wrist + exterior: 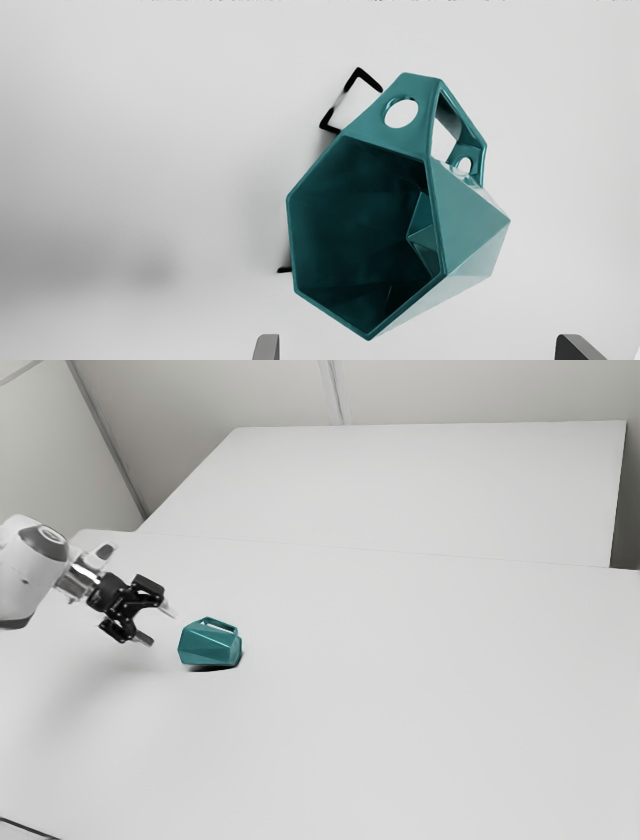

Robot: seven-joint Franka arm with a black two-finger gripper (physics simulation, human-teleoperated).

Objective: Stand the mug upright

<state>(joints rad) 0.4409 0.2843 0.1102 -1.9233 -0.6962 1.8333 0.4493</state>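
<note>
The black gripper (159, 625) is open a little above the table, toward the exterior view's left, with its fingers pointing at the mug. A teal faceted mug (209, 646) lies on its side just beyond the fingertips, apart from them. In the wrist view, the open mouth of the mug (470, 215) faces the camera, and its handle, pierced by round holes, stands out on one side. The two fingertips of the gripper (417, 347) are wide apart with nothing held between them.
The mug rests on a broad white table (400, 690). Behind it, in the exterior view, stands a large pale block or raised surface (420, 485). A thin dark line (28, 828) crosses the exterior view's lower left corner.
</note>
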